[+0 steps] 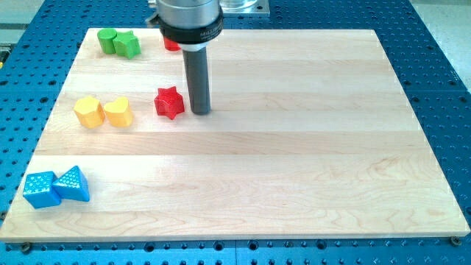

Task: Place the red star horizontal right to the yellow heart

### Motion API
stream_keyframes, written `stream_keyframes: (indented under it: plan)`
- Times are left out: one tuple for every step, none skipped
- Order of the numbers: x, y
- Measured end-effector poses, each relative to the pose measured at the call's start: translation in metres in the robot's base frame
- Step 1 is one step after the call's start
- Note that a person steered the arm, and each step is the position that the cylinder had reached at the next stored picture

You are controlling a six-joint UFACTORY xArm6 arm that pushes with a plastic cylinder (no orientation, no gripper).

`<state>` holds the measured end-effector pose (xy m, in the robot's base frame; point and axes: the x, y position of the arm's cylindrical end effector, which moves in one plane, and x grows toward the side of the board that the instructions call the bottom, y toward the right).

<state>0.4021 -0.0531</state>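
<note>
The red star [169, 102] is lying just to the view's right of the yellow heart [118, 112], a small gap showing between them and the star sitting slightly higher, so the requested side-by-side placement is judged nearly met. My tip [200, 111] is standing just beside the star's right edge; contact cannot be confirmed. Being a plain rod, it is gripping nothing and has no jaws to open. A yellow hexagon [88, 112] is flanking the heart's left.

red star [169, 102] beside my tip [201, 111], bare wooden board [294, 147] to view's right
</note>
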Motion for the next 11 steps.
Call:
stream_keyframes:
  plan:
    - [-0.018,0.001]
    - [-0.025,0.008]
    - [-0.019,-0.007]
    - [-0.022,-0.007]
    - [-0.023,-0.009]
    - [-0.023,-0.014]
    - [-0.023,-0.024]
    - [-0.006,-0.031]
    - [0.071,-0.032]
    - [0.077,-0.054]
    - [0.044,-0.06]
